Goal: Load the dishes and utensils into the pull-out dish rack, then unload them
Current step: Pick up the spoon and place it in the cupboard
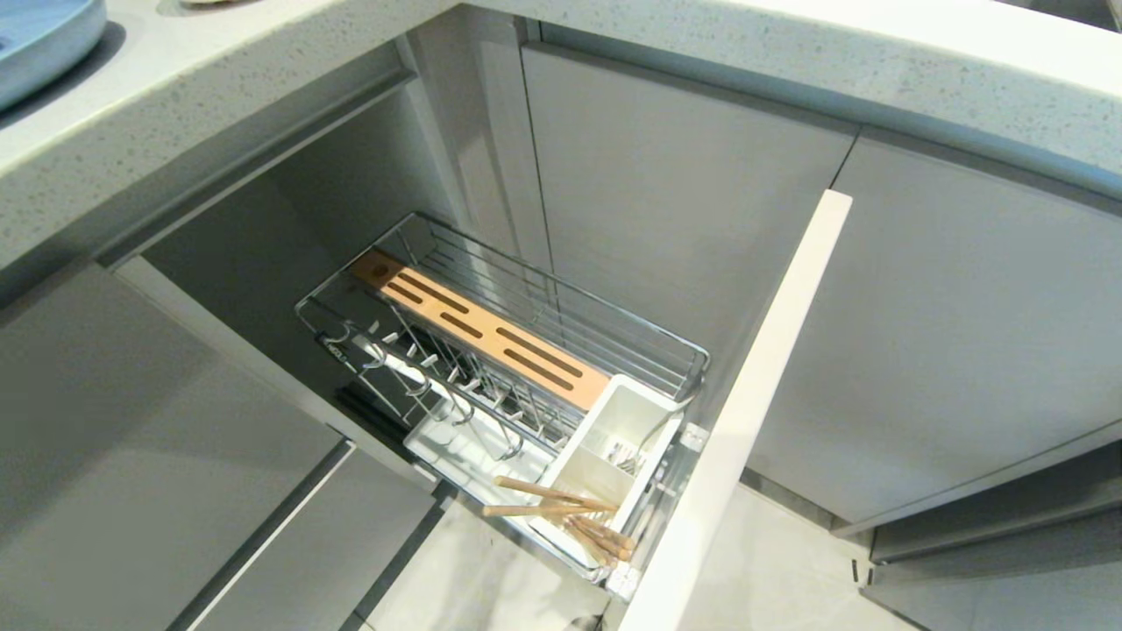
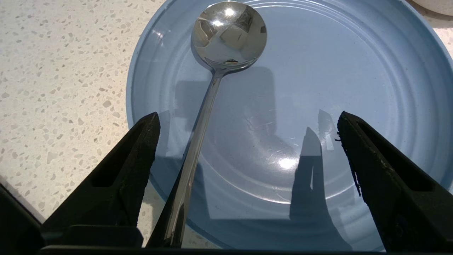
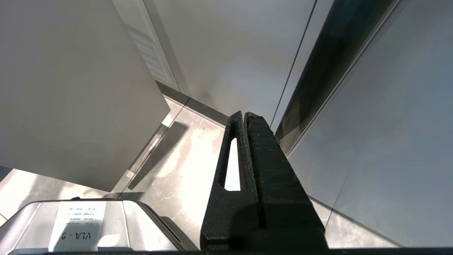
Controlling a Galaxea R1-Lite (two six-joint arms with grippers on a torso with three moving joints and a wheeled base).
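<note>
Loading step in hand, by judgement. The left claw is held wide open over the pale blue plate on the desk; the spoon lies in the plate, handle between the jaws. Chopsticks are already seen in the rack, lower centre of the head view. The right claw is parked, closed and empty. Next, a closing on the handle is called for.

I see the pull-out dish rack drawn out below the surface, its front panel to the right. The chopsticks lean in its caddy. Up on the surface, the spoon lies on the plate.
</note>
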